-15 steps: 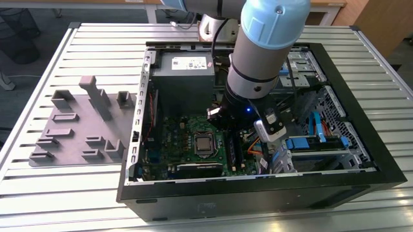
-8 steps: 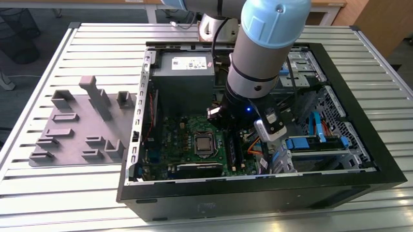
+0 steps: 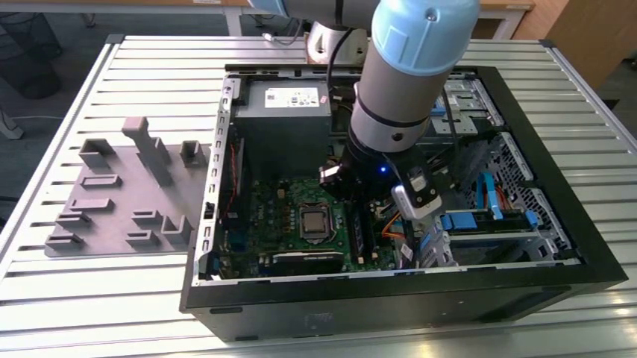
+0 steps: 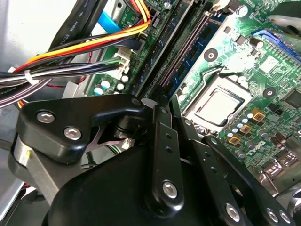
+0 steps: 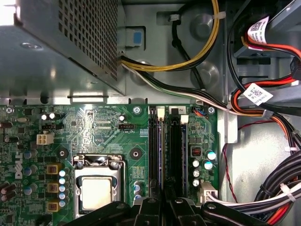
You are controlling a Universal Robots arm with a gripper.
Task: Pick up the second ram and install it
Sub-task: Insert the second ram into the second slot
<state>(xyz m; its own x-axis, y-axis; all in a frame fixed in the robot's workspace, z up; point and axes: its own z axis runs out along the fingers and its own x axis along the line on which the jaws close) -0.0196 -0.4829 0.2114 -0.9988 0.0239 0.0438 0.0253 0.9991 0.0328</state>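
The arm is reaching down into the open computer case (image 3: 557,246) that is lying on the slatted desk (image 3: 119,298), and its end effector (image 3: 363,195) is hanging low over the green motherboard (image 3: 289,216), right above the long black memory slots (image 5: 165,150). In both wrist views the black finger linkages are converging tightly over those slots; the end effector (image 5: 163,203) is looking narrow, its fingertips (image 5: 149,205) pressing close around a thin edge that is running in line with the slots. That edge is appearing to be the second ram (image 5: 162,155), standing upright between two slots, though whether the fingers are actually clamping it cannot be told for sure. In the second wrist view the end effector (image 4: 164,110) is sitting just beside the processor socket (image 4: 217,106), with bundled orange, yellow and black cables (image 4: 84,47) passing nearby. In the exterior view, the grey holder tray (image 3: 119,198) is resting on the desk right beside the case, toward the exterior view's left, and the metal power supply (image 3: 283,112) is sitting inside the case behind the motherboard.
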